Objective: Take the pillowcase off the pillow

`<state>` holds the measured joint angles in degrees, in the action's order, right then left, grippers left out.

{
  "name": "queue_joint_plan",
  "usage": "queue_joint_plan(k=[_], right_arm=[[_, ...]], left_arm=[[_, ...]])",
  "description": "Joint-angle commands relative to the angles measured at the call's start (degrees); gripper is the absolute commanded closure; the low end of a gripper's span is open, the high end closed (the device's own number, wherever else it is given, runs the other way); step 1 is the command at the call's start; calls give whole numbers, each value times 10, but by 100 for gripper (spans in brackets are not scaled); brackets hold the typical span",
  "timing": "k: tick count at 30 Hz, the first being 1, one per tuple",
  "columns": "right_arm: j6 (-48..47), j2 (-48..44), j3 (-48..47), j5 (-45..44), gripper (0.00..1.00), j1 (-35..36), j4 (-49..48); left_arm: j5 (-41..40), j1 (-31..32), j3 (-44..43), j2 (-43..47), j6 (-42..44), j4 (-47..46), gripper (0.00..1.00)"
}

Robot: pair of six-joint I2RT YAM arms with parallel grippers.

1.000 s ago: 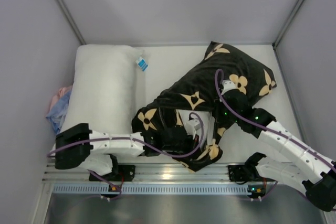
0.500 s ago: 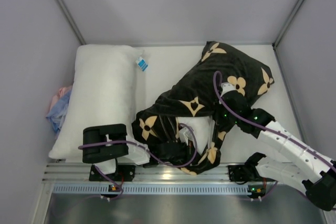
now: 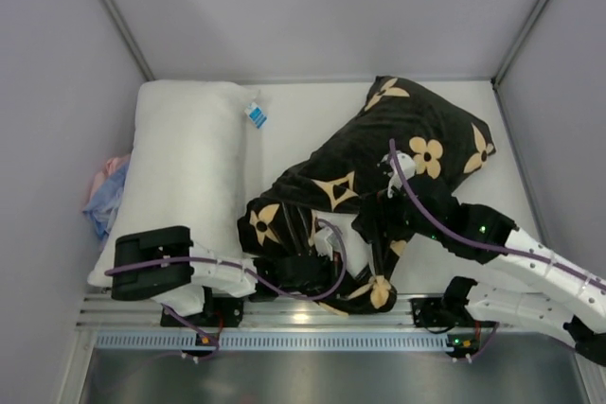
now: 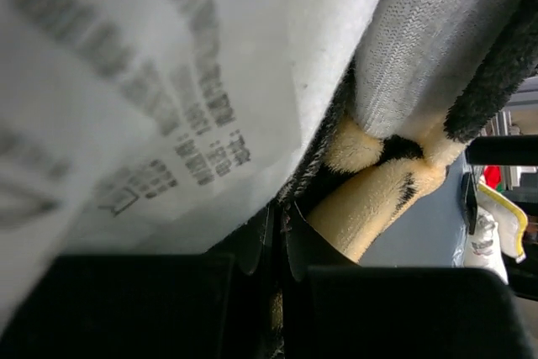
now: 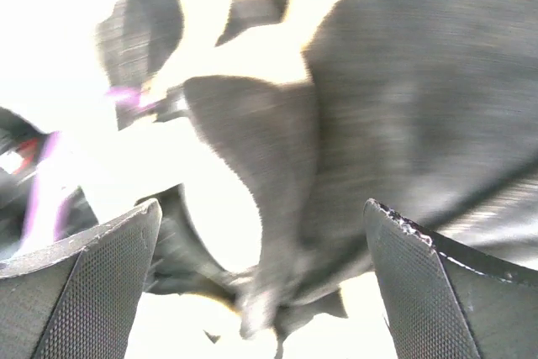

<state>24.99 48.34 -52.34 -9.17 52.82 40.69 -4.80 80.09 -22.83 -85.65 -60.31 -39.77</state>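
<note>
The black pillowcase [image 3: 417,153] with tan flowers lies bulging across the right half of the table. The pillow is inside it and partly showing in the top view. My left gripper [image 3: 324,260] is shut on the pillowcase's bunched near edge. In the left wrist view the left gripper [image 4: 276,241] pinches black and tan plush [image 4: 378,199], with a white printed label [image 4: 143,98] pressed close above. My right gripper [image 3: 375,226] hovers open over the pillowcase's middle fold. In the right wrist view the right gripper [image 5: 261,212] has its fingers wide apart above blurred black fabric [image 5: 395,107].
A second white pillow [image 3: 185,167] with a blue tag [image 3: 254,115] lies along the left side. A pink-blue cloth bundle [image 3: 102,196] is wedged by the left wall. Grey walls close in the table on three sides. A metal rail [image 3: 303,314] runs along the near edge.
My right gripper has opened, let go of the pillowcase and shifted left and nearer. The left arm has moved lower, its gripper still shut on the near edge.
</note>
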Motion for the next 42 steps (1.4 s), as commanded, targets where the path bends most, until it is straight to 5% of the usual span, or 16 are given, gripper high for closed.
queue_joint_plan(k=[1,8,10,11,12,16,22,27,34,42], right_arm=[[49,-11,-44,-65,1,90,40],[104,-34,-22,-98,0,229,-3],[103,-36,-10,-86,1,231,-12],[100,-37,-8,-81,1,231,-18],[99,-37,-4,-75,0,231,-22],[89,-48,7,-31,1,231,-63],[72,-40,0,-23,5,232,-82],[72,-36,5,-36,9,231,-82],[66,-10,4,-31,10,231,-83],[62,58,-16,60,25,239,-163]], left_arm=[[-21,8,12,51,5,173,100],[-44,9,62,182,-19,229,97],[-46,9,85,216,-24,234,80],[-50,11,90,251,-25,241,54],[-53,15,94,266,-23,247,41],[-54,34,101,339,7,260,7],[-91,48,68,420,57,300,1],[-294,48,-4,499,-45,594,1],[-354,47,-32,629,-23,657,1],[-351,47,-2,605,-120,706,1]])
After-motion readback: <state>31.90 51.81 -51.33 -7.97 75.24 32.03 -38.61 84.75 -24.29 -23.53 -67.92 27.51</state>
